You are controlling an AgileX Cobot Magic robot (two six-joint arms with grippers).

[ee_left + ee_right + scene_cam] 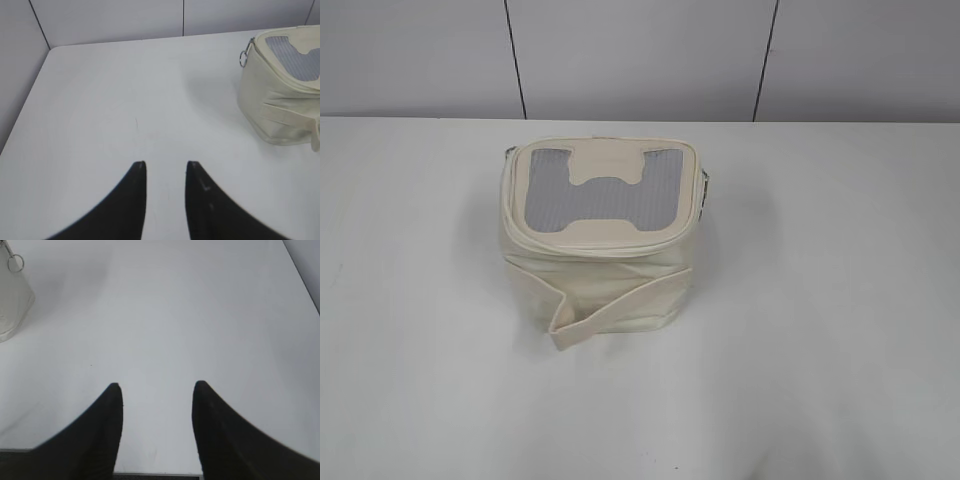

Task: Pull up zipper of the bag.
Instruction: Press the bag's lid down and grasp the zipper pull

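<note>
Both pairs of fingers hang apart over bare tabletop, gripping nothing: left gripper point(165, 167) with a narrow gap, right gripper point(158, 390) with a wider one. Neither arm shows in the exterior view.

Bag point(600, 235) stands upright mid-tabletop point(840, 330), well apart from both grippers, grey ribbed panel facing up, flat strap point(610, 305) slack across the near side. Zipper point(512, 205) runs round the top rim. One ring pull point(243, 58) hangs at the bag's left end in the left wrist view; another ring point(15, 262) shows at the edge of the right wrist view, probably the second pull, though the crop is tight.

Handling, as a judgement: soft fabric, light, likely to slide or buckle when the pull is tugged. One gripper should steady the body, the other pinch a ring.

Surface: white, smooth, matte. Behind: pale grey wall panels point(640, 55) with dark seams.
</note>
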